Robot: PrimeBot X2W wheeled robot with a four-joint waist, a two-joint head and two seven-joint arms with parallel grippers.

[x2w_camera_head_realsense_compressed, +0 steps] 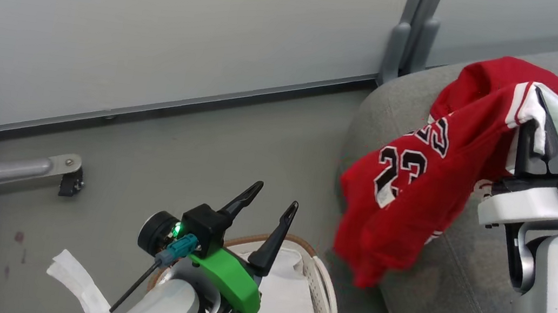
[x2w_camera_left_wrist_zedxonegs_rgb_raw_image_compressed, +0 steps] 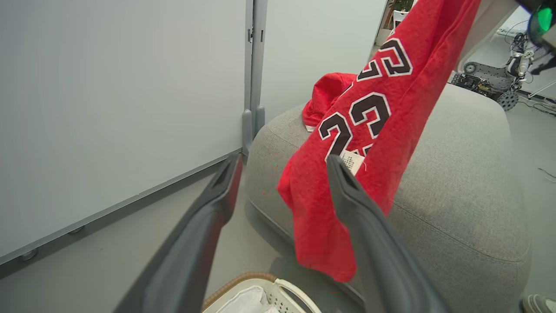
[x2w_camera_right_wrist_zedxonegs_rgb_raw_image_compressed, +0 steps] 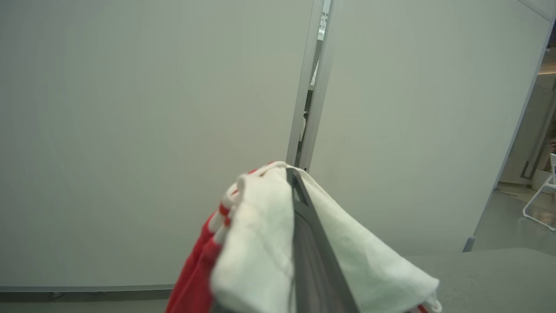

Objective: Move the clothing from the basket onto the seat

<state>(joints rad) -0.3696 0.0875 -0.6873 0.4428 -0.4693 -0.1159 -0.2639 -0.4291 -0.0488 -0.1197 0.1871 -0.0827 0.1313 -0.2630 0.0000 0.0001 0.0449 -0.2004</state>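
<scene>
A red jersey (x2w_camera_head_realsense_compressed: 415, 197) with black-and-white numerals hangs from my right gripper (x2w_camera_head_realsense_compressed: 540, 106), which is shut on its white-trimmed edge above the grey seat (x2w_camera_head_realsense_compressed: 456, 290). The jersey drapes over the seat's rounded front edge, its lower end hanging off the seat above the floor. Another fold of the jersey lies on the seat behind it. My left gripper (x2w_camera_head_realsense_compressed: 277, 194) stands open and empty above the white basket (x2w_camera_head_realsense_compressed: 327, 278), where the white liner (x2w_camera_head_realsense_compressed: 286, 299) shows. The right wrist view has the shut right gripper (x2w_camera_right_wrist_zedxonegs_rgb_raw_image_compressed: 295, 182) with the jersey's white trim (x2w_camera_right_wrist_zedxonegs_rgb_raw_image_compressed: 260, 243) folded over it.
Pale wall panels with a grey post (x2w_camera_head_realsense_compressed: 401, 42) stand behind the seat. A metal foot bracket (x2w_camera_head_realsense_compressed: 67, 170) sits on the grey floor at left, and a white strip of cloth (x2w_camera_head_realsense_compressed: 76, 275) hangs by the basket. Equipment (x2w_camera_left_wrist_zedxonegs_rgb_raw_image_compressed: 491, 78) stands beyond the seat.
</scene>
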